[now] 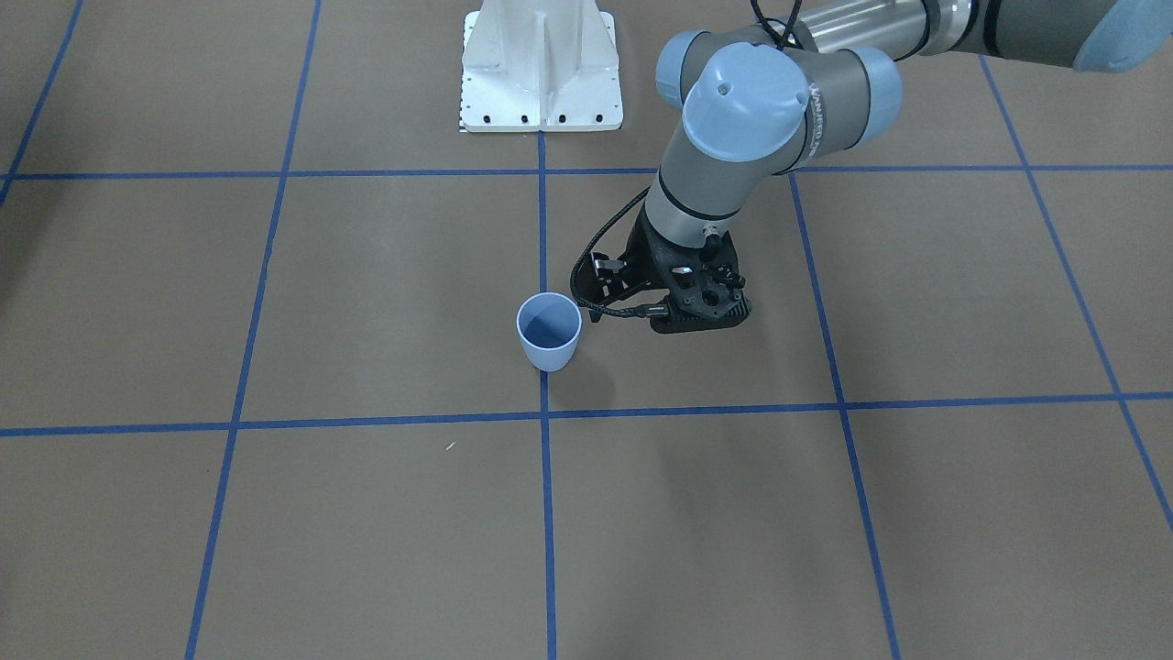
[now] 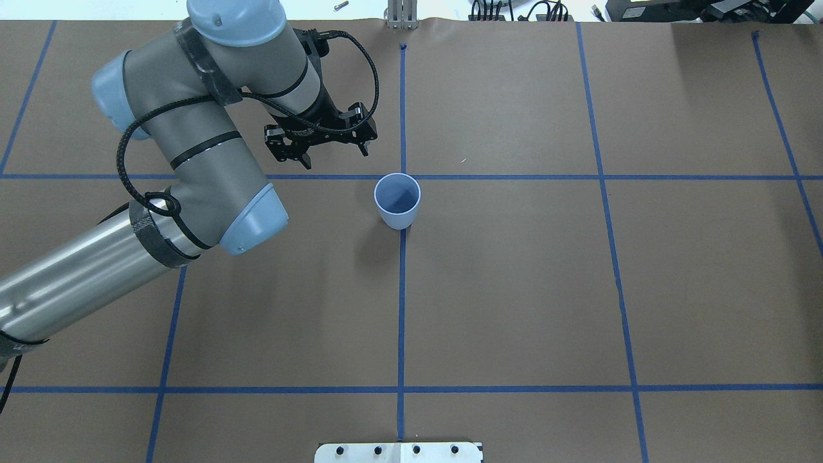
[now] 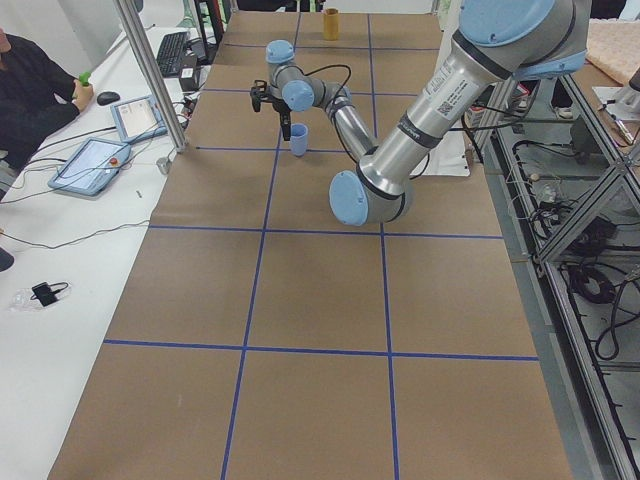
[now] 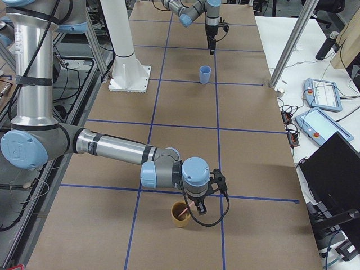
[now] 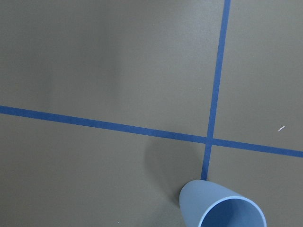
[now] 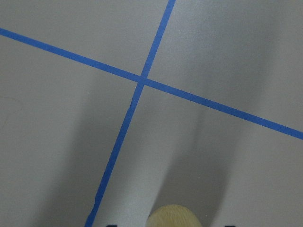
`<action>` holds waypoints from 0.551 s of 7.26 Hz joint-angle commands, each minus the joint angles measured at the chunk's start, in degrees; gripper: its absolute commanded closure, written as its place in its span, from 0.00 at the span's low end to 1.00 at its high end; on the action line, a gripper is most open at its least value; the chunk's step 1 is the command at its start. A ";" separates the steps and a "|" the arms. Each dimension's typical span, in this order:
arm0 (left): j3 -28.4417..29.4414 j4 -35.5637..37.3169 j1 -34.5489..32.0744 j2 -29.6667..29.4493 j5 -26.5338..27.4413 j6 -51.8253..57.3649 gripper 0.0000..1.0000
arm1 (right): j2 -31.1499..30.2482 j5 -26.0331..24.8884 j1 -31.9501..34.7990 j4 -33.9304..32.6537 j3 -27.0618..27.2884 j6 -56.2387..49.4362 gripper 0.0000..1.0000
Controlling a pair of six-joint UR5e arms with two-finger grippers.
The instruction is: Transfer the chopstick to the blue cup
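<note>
While L end effector (image 2: 335,157) hangs open, empty, by blue cup (image 2: 397,200), R end effector (image 4: 196,209) unclear

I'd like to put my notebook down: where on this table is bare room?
Bare: the taped squares beyond the blue cup on the right-arm side, and the strip toward the white base plate. Crowded: the other side, where the left gripper hangs.

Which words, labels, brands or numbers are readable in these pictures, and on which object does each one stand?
Grey lettering on the left arm, beside its blue joint cap: blurred, not readable with certainty.
White sticker on the left arm, exterior left view: too small to read.
Blue cup: no text.
Tan cup: no text visible.
</note>
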 commanded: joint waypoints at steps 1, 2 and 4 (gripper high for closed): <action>-0.09 -0.09 0.00 0.33 -0.09 0.00 0.02 | -0.21 0.10 -0.06 0.00 0.08 -0.97 0.52; -0.88 -0.35 0.00 0.33 -0.17 -0.08 0.02 | -0.39 0.10 -0.06 0.00 0.08 -0.97 0.52; -1.76 -0.35 0.44 0.68 -0.09 -0.44 0.02 | -2.14 0.10 0.02 0.00 1.22 -1.76 0.52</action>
